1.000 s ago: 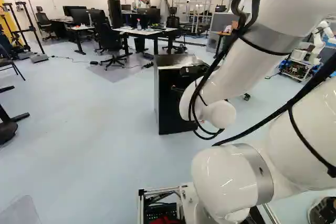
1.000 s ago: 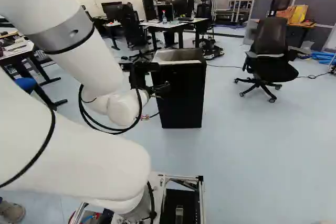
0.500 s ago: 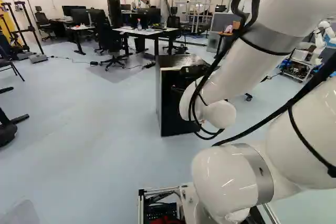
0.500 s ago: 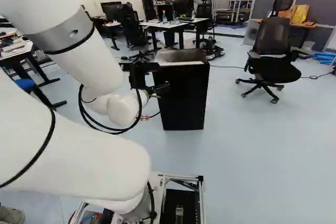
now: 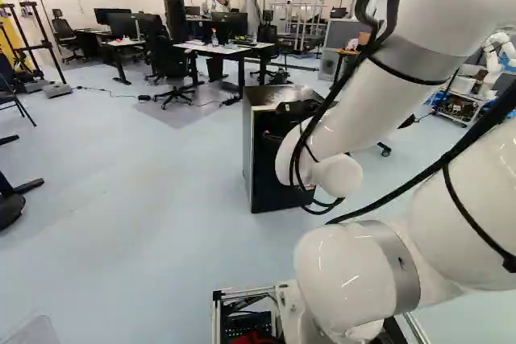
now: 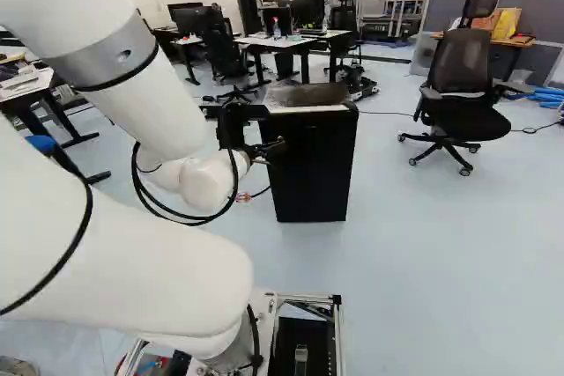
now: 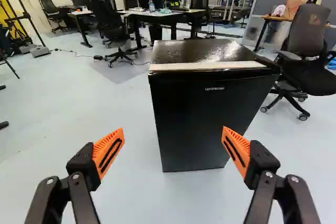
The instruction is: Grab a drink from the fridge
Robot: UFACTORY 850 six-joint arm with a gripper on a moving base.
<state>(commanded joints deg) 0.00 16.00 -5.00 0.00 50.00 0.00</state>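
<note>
The hand (image 7: 174, 129) is wide open, facing the closed fridge (image 7: 197, 51). This looks like the approach; next, move nearer and hook the door (image 7: 202, 119) edge.

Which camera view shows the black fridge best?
The wrist view: only one orange pad overlaps the fridge. In the right base view, the pincer covers part of its left; in the left base view, the arm hides its right part.
</note>
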